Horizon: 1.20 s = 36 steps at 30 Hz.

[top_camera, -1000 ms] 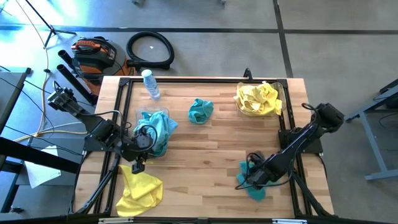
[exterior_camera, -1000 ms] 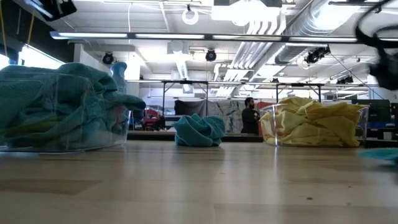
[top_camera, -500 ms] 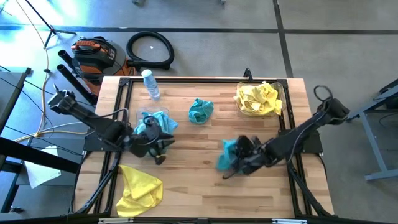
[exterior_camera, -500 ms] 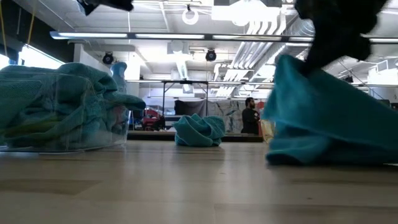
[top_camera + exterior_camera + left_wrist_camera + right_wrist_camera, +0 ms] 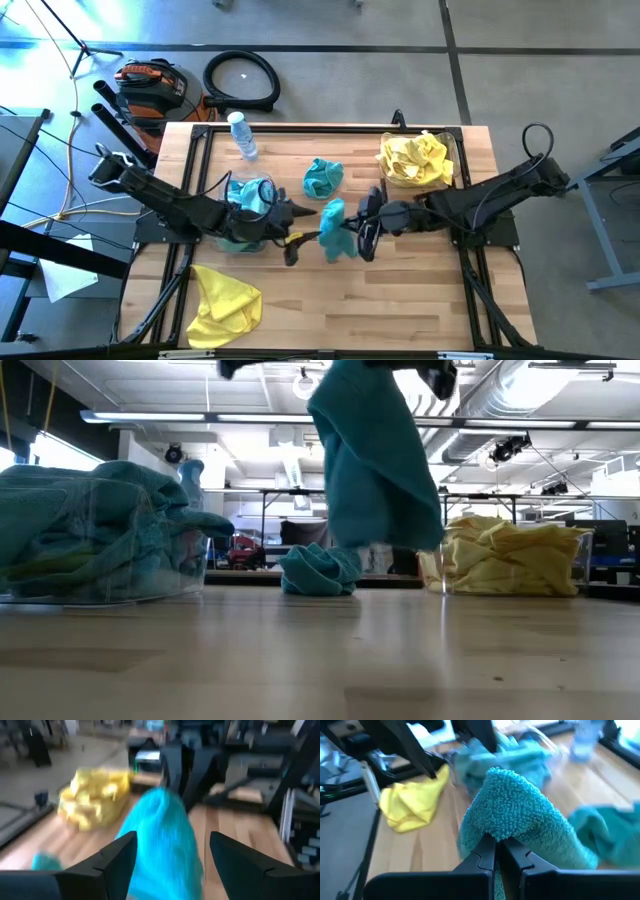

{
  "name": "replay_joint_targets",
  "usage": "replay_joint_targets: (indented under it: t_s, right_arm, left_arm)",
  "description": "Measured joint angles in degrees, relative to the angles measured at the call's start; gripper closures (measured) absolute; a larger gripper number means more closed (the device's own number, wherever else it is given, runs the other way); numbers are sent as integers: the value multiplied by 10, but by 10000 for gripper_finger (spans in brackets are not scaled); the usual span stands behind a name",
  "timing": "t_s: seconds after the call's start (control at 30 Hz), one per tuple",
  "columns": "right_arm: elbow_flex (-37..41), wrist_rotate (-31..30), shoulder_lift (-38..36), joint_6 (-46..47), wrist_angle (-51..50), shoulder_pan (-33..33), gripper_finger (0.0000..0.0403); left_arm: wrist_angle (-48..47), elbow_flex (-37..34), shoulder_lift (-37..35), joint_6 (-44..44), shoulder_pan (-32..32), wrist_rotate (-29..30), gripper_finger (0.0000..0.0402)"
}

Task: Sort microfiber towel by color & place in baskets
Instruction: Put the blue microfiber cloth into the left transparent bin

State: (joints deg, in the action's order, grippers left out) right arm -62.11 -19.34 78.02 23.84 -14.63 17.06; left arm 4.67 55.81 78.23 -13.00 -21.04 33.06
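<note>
A teal microfiber towel [image 5: 331, 228] hangs over the table's middle with my right gripper [image 5: 353, 228] shut on it. My left gripper [image 5: 297, 232] is open just left of it, and its two fingers [image 5: 116, 856] stand on either side of the towel [image 5: 162, 837]. Whether they touch it I cannot tell. The left basket [image 5: 236, 243] holds teal towels [image 5: 95, 525], and the far-right basket [image 5: 578, 565] holds yellow ones [image 5: 413, 158]. One loose teal towel [image 5: 322, 177] lies bunched on the table, and a yellow towel [image 5: 225, 303] lies at the near left. My right gripper pinches a bunched fold of the teal towel [image 5: 492, 827] between its two shut fingers. They come from the table's right, slanting a little downward. The towel humps over the fingertips and hangs slack below them [image 5: 378, 480], clear of the table.
A clear water bottle [image 5: 241, 135] stands at the far left of the table. Bare wood lies along the near edge between the yellow towel and the near right corner. A vacuum and a hose lie on the floor beyond the table.
My right gripper has risen from the near right with the teal towel and carried it toward the table's middle, lifting it clear. My left gripper has left the left basket, swung right toward the towel and tipped up nearly level. Its fingers stand wider apart now.
</note>
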Motion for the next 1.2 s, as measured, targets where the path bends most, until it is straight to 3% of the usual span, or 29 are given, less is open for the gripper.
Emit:
replay_joint_targets:
  t_s: [0.1,0.2,0.53,0.67,0.9,1.03,1.2]
  right_arm:
    - [-8,10,0,-44,27,-8,402]
    - [-9,10,0,-76,63,-14,402]
    - [-10,14,0,-149,140,-18,402]
    - [-10,14,0,-131,140,-24,402]
    - [-10,48,0,-72,119,-47,387]
    - [-10,77,0,-45,101,-56,349]
    - [-10,75,0,-43,61,-59,310]
  left_arm:
    - [63,0,19,26,14,-2,159]
    - [93,0,33,26,29,-46,158]
    - [91,0,65,25,53,-71,168]
    - [82,0,65,-8,58,-70,223]
    - [68,0,62,-22,65,-70,387]
    - [45,0,47,-29,67,-68,386]
    - [-90,0,-23,-58,67,-25,397]
